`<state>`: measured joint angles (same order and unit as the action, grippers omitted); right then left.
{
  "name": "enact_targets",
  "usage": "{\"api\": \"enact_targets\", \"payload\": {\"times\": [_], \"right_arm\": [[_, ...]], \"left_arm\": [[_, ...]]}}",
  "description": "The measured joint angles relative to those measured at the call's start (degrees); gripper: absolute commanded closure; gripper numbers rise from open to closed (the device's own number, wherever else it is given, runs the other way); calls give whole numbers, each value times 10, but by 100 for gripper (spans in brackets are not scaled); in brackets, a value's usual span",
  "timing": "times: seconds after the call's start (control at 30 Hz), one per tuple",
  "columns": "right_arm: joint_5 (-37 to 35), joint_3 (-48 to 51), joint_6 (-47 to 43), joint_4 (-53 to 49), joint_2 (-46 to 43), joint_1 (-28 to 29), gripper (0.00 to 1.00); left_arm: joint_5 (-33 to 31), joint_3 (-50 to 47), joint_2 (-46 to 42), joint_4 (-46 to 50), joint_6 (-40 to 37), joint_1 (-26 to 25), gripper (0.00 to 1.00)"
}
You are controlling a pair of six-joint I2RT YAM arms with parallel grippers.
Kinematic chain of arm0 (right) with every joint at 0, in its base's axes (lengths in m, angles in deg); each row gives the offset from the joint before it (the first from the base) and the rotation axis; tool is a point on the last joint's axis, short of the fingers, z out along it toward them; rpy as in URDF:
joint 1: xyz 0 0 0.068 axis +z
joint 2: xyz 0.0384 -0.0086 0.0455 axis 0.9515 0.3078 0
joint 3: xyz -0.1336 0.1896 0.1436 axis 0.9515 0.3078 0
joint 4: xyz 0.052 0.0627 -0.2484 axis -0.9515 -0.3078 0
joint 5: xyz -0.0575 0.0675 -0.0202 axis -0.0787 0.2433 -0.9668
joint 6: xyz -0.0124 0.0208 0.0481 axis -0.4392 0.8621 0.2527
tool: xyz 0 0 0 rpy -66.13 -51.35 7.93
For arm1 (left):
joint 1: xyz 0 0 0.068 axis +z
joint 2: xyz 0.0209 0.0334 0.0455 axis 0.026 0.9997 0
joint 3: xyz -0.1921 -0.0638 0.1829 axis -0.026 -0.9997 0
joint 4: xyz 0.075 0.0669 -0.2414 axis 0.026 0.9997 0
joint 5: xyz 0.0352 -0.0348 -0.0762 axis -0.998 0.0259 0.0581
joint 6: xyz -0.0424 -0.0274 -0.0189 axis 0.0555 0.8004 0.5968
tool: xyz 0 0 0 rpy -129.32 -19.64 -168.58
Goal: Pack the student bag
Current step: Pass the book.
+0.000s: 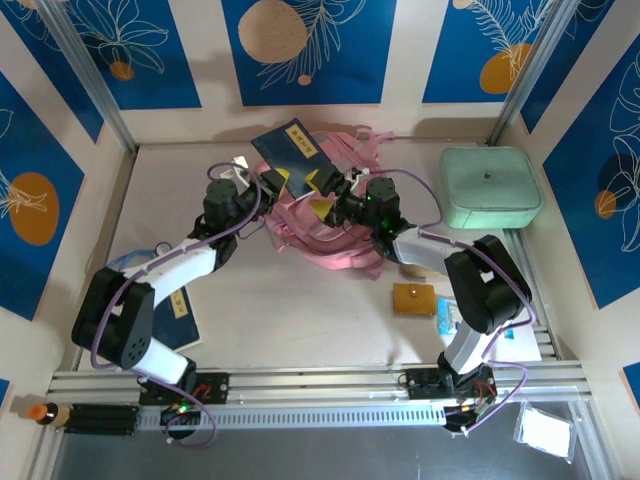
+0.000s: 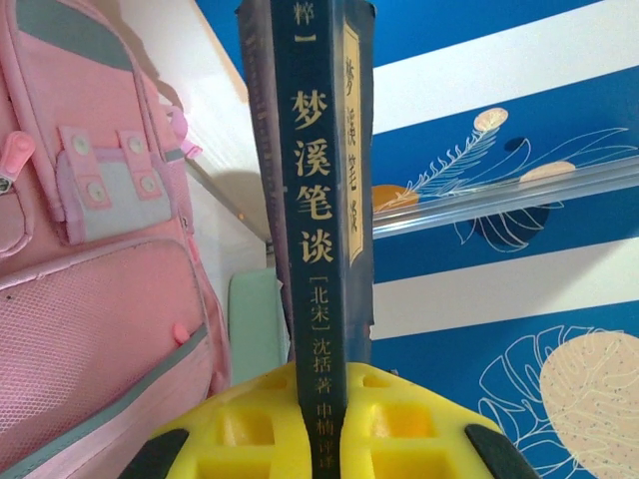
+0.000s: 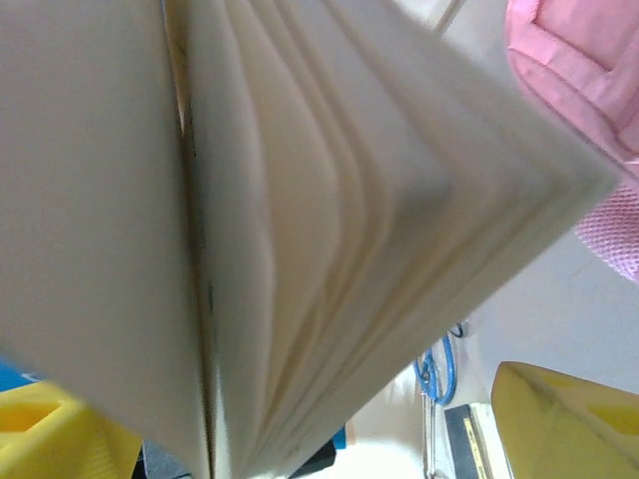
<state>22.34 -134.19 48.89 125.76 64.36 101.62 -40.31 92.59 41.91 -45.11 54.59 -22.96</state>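
Over student bag (image 1: 312,228), seemingly, left tool (image 1: 268,181) grips blue book (image 1: 288,152).

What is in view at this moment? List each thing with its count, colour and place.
student bag: one, pink, centre of the table.
held book: one, dark blue, raised over the bag's far side.
second book: one, dark blue, flat on the table by the left arm.
case: one, mint green, far right.
pouch: one, brown, near the right arm.
packet: one, blue and white, beside the pouch.
clear bag: one, transparent, near right corner.
left tool: one, yellow fingers, shut on the held book's spine.
right tool: one, yellow fingers, open around the book's fanned pages.
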Motion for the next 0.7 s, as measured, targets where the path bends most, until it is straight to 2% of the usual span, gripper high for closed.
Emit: {"api": "enact_targets", "payload": {"times": [0.2, 0.43, 0.53, 0.6, 0.7], "right_arm": [[-6, 0, 12, 61, 9, 0, 39], [-13, -12, 17, 89, 39, -3, 53], [-15, -15, 16, 101, 46, -3, 64], [-16, -15, 14, 108, 46, -3, 74], [-15, -14, 0, 107, 45, -9, 93]], "left_arm": [[-2, 0, 0, 1, 4, -1, 100], [-2, 0, 0, 1, 8, -1, 100], [-2, 0, 0, 3, 9, -1, 100], [-2, 0, 0, 11, 8, -1, 94], [-2, 10, -1, 48, -7, -1, 74]]}}
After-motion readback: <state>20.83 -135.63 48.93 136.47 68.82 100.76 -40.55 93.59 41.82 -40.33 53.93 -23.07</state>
